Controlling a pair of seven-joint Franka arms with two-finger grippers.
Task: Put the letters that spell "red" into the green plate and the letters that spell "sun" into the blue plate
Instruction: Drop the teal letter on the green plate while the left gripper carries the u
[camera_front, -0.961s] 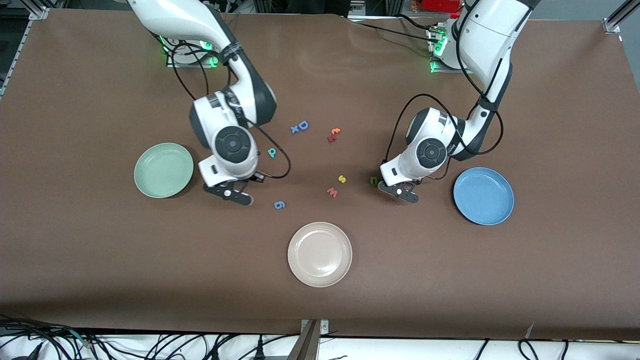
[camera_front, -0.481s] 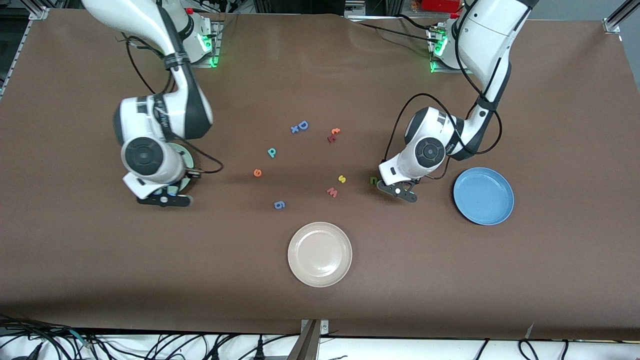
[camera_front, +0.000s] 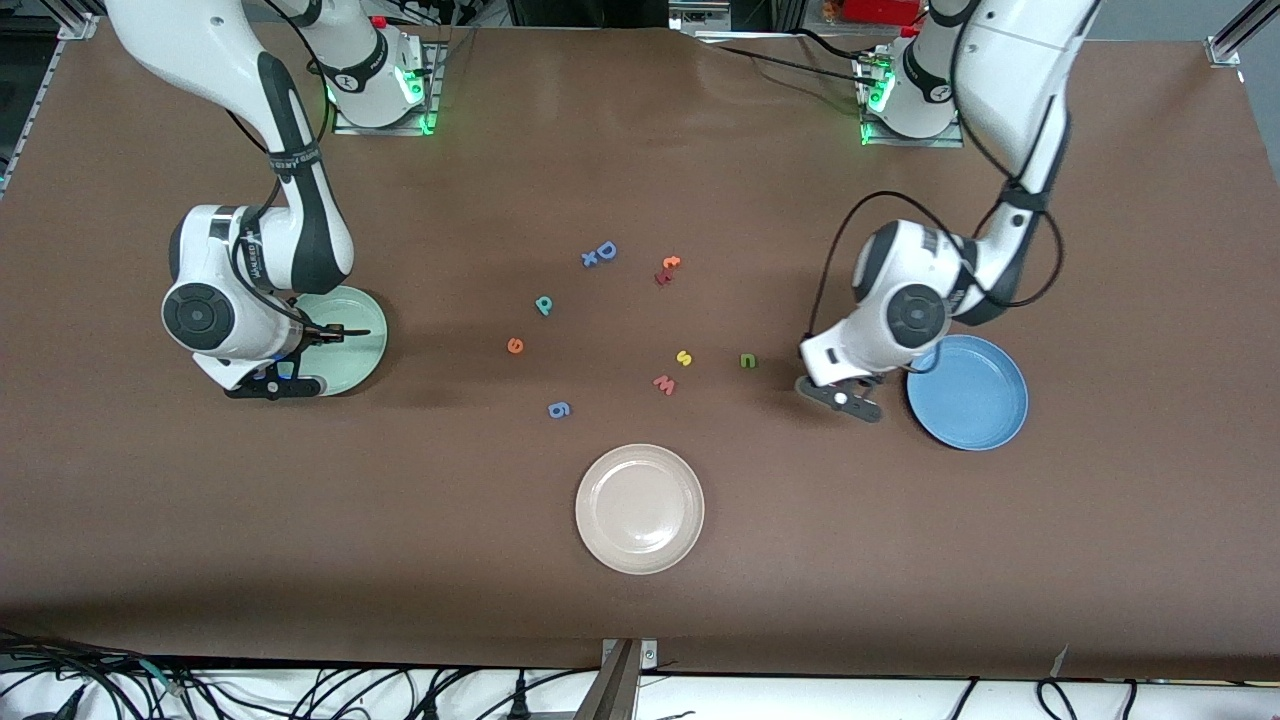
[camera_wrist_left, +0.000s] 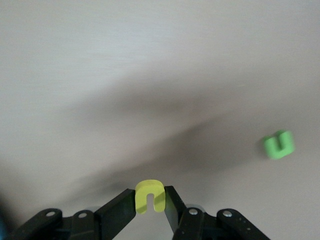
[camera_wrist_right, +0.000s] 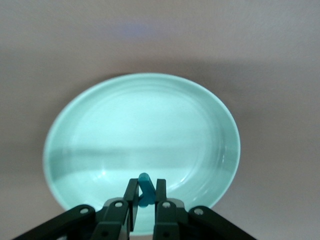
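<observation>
plates (camera_front: 352, 372) (camera_front: 968, 432) at table ends | third plate (camera_front: 600, 540) nearest camera | letters (camera_front: 544, 305) between

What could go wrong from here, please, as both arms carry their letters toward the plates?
1. The left hand pinches only the lower part of the yellow "u", so it might slip out short of the blue plate.
2. The right hand holds the teal letter over the green plate; released here, it might bounce off.

Brown tabletop (camera_front: 900, 600) carries three plates: green plate (camera_front: 360, 350), blue plate (camera_front: 975, 395), cream plate (camera_front: 640, 508). Scattered between them lie loose letters: teal "d" (camera_front: 544, 305), orange "e" (camera_front: 515, 346), yellow "s" (camera_front: 684, 357), green "n" (camera_front: 748, 361).
</observation>
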